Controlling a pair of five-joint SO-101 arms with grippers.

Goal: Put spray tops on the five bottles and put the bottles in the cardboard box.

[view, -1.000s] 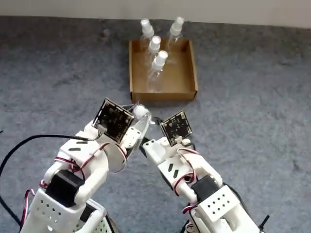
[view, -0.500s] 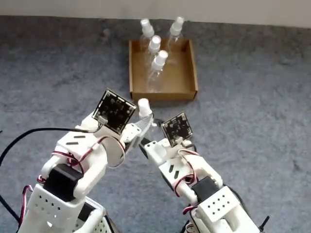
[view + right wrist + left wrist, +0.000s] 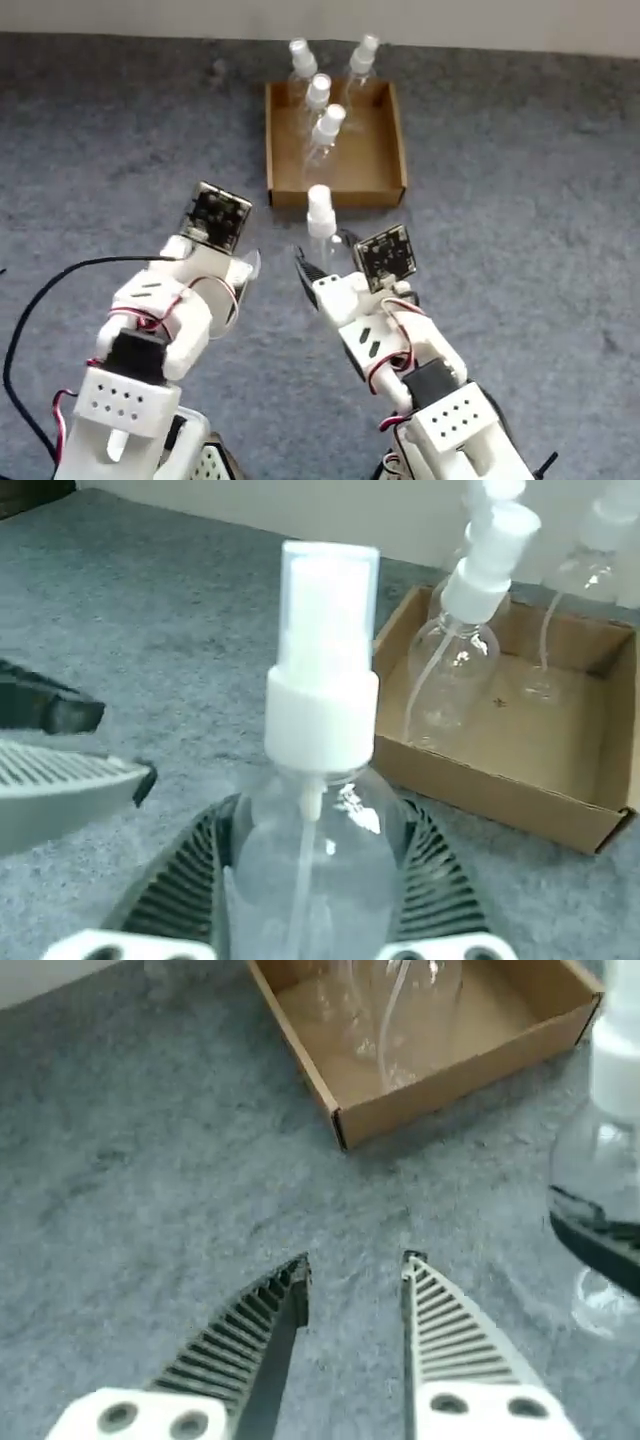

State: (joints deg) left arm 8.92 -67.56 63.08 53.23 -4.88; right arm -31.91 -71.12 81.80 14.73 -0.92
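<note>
A clear bottle [image 3: 318,850] with a white spray top [image 3: 322,660] stands upright between the fingers of my right gripper [image 3: 318,880], which is shut on its body. From above, this bottle [image 3: 321,222] is just in front of the cardboard box [image 3: 385,175]. Several more bottles with spray tops [image 3: 327,125] stand inside the box. My left gripper [image 3: 355,1275] is open with nothing in it, over the carpet to the left of the held bottle [image 3: 605,1160] and apart from it. It appears from above as the left gripper [image 3: 248,270].
Grey carpet [image 3: 520,200] covers the whole floor around the box. A black cable [image 3: 45,300] runs along the left side by the left arm's base. A pale wall [image 3: 480,20] runs behind the box.
My left gripper has drawn back to the left, away from the bottle's spray top, and stands open. The right gripper has carried the bottle a little right and toward the box.
</note>
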